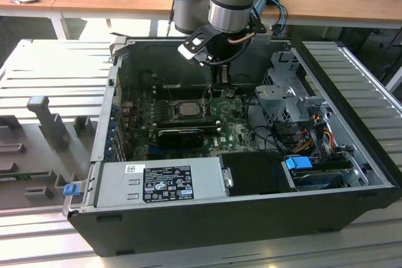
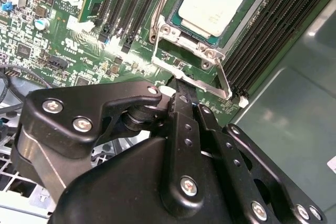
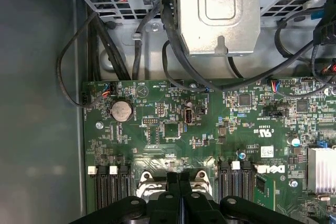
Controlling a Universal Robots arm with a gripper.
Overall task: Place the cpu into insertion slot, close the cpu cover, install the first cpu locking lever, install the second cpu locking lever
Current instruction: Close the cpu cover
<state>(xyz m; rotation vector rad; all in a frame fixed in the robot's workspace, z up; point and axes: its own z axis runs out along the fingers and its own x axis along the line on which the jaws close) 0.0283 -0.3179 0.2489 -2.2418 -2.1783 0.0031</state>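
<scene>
The cpu [image 2: 214,1] [image 1: 186,108], a pale silver square, lies in the insertion slot on the green board. The cpu cover [image 2: 248,4], a silver metal frame, stands open beside it. Thin metal locking levers run along the socket: one [image 2: 157,22] on one side, another [image 2: 224,78] slanting past the socket's corner. My gripper [image 2: 180,88] [image 3: 179,178] [image 1: 218,87] is shut, with its black fingertips [image 2: 184,103] together at the open cpu cover by the socket's edge. Whether the tips touch the cover is unclear. Nothing is held between them.
The board sits deep in an open computer case [image 1: 352,80]. Black memory slots [image 2: 134,3] flank the socket. A black heatsink [image 1: 182,135], a power supply [image 1: 160,183], a metal drive cage [image 3: 218,14] and loose cables [image 3: 157,40] crowd the space around the arm.
</scene>
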